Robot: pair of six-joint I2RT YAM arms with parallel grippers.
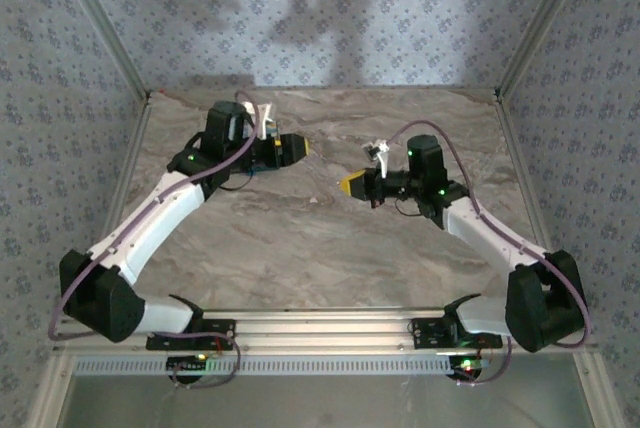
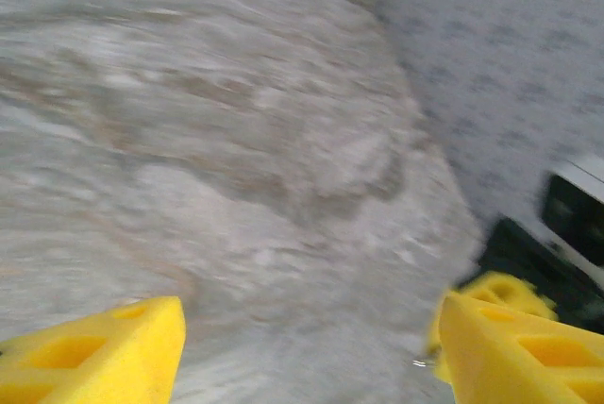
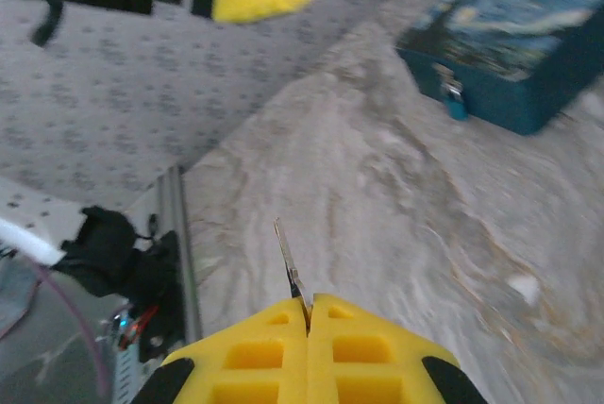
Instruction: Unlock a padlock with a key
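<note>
Right wrist view: the right gripper (image 3: 308, 314) is clenched on the key (image 3: 289, 267). It pinches the head so that the thin blade juts forward past the fingertips, free to enter a keyhole. The padlock (image 3: 453, 99) sits well ahead of this gripper and off to its right. It hangs at the front face of the blue painted tin (image 3: 514, 41), which rests on the marble table (image 3: 377, 196). Key and padlock are well apart, so the blade is not yet lined up with the lock.

The left gripper (image 2: 311, 361) is released, its yellow fingers spread wide with nothing between them. It hangs ahead of the key and above it, facing the right gripper. That placement is probably meant to let it steady the padlock or the tin while the key goes in. The next move likely calls for swinging the blade toward the lock's underside.
</note>
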